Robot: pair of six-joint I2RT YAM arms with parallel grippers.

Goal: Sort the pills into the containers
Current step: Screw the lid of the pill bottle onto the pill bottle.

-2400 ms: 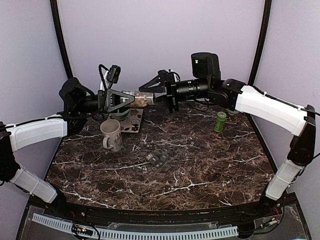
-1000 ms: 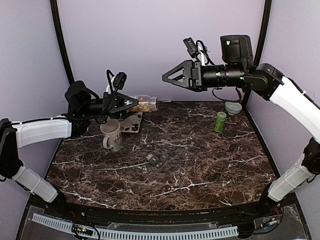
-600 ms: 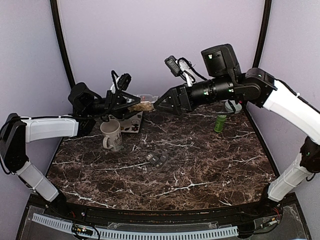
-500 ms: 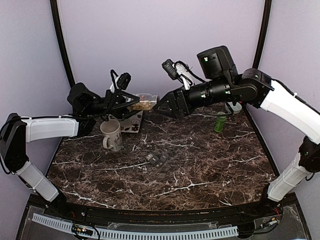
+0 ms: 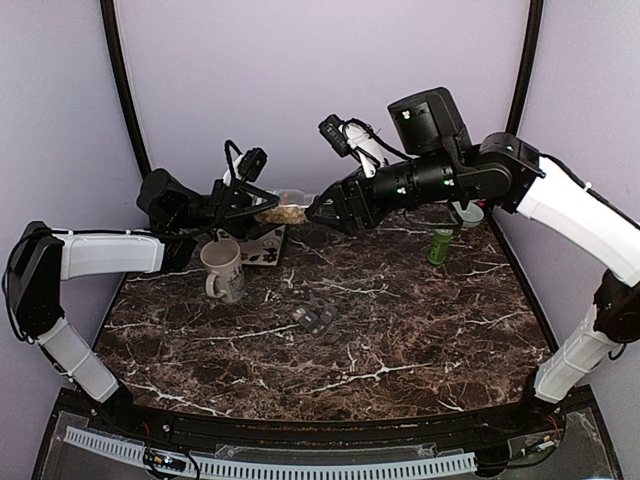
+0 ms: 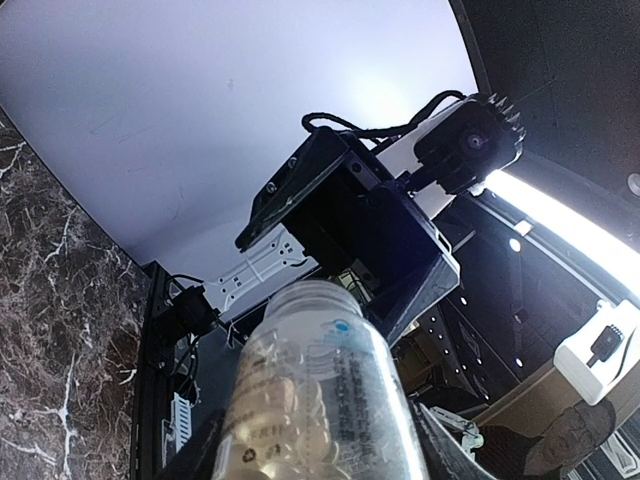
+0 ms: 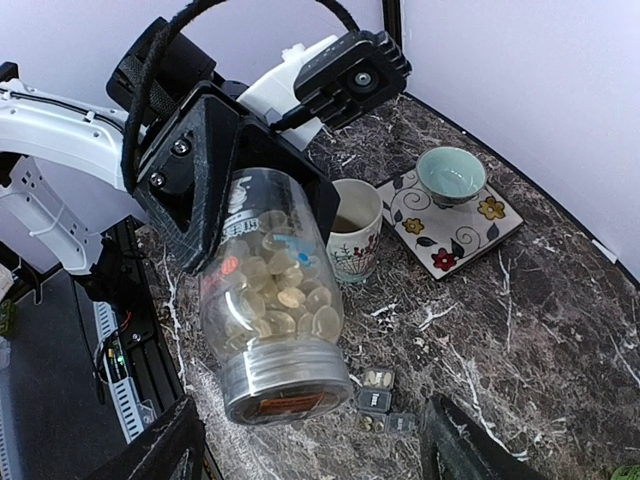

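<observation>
Right gripper (image 5: pixel 318 207) dropping back from raised pose, now nosing up to jar (image 7: pixel 268 270) lid (image 7: pixel 285 385). Jaws standing wide, straddling lid, gripping nothing. Left gripper (image 5: pixel 252 203) clamping jar midair, pills (image 7: pixel 280 305) inside. Containers (image 5: pixel 313 320) lying below, close together. Step: uncapping. Next: pinching lid squarely, twisting.

One overview, two close wrist views.
Top camera looks down from behind the arms over the whole tabletop (image 5: pixel 420 330). The left wrist camera faces upward, close along the jar (image 6: pixel 320 400); the right wrist one looks down on jar, mug (image 7: pixel 355 240) and containers (image 7: pixel 378 400), as the overview does.
</observation>
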